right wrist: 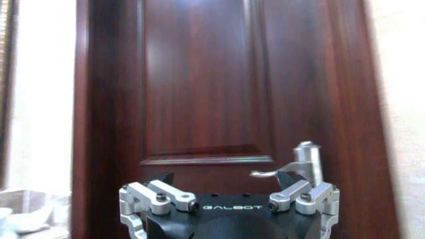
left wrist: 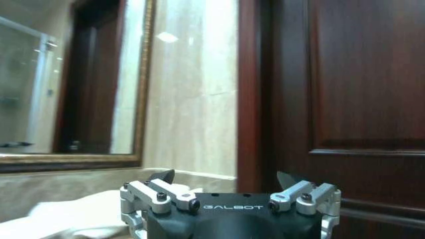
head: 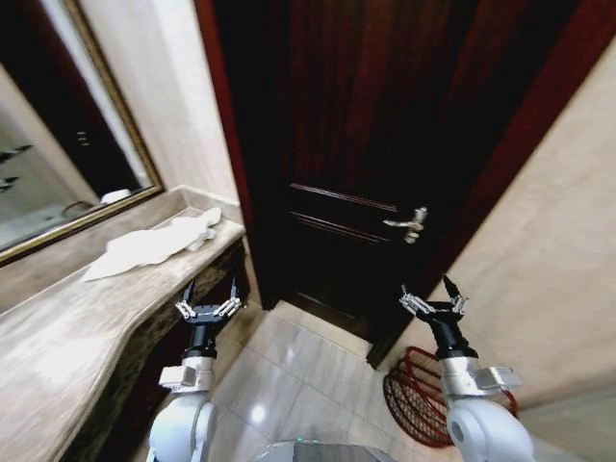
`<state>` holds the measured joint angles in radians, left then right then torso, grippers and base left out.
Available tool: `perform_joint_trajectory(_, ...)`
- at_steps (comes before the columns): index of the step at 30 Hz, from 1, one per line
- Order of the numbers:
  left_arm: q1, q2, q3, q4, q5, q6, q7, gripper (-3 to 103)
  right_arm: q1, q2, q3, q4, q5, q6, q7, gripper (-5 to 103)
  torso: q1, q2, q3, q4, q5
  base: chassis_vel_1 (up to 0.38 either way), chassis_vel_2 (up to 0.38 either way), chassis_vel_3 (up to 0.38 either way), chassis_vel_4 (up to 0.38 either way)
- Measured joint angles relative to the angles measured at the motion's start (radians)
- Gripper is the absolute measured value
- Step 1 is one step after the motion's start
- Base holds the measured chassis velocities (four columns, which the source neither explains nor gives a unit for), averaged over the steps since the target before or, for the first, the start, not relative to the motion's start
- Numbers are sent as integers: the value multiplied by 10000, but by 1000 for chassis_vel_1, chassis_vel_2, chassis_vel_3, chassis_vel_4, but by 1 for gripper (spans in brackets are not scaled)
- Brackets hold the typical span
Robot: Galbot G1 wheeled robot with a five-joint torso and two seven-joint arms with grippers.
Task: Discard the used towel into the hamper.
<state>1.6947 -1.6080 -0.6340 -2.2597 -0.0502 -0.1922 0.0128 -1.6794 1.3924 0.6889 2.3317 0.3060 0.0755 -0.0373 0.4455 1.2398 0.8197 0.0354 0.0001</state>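
Meanwhile, hamper (head: 416, 395) sits below right gripper (head: 432, 295)

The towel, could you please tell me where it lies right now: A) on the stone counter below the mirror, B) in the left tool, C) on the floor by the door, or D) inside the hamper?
A: the white towel lies spread on the counter, apart from both open tools.

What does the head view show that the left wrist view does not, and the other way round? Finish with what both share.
Head view alone: the hamper on the floor by the right gripper, and the door handle. Left wrist view alone: a close look at the left gripper with its fingers open. Both: the white towel on the counter, the mirror and the dark door.
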Motion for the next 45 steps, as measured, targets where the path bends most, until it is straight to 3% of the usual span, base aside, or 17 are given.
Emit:
perform_joint_trajectory(9,3,0,-84,81,500,-5,-121,100,-2,-32,1,3,-1,-10,-2,100,0,0,0,5,-2,119,122,118,119)
perform_joint_trajectory(25,16,0,-82,56,503,-72,-194,100,-24,-41,-28,81,-1,-24,-9,100,0,1,0,-2,0,51,51,53,46)
perform_joint_trajectory(33,28,0,-109,8,526,-77,-221,100,-31,-15,-5,257,18,-505,-82,100,0,0,0,1,0,0,0,0,0)
perform_joint_trajectory(45,5,0,-85,23,532,-100,-296,100,-38,-15,29,279,43,-552,-102,100,0,1,0,2,-1,0,0,0,0)
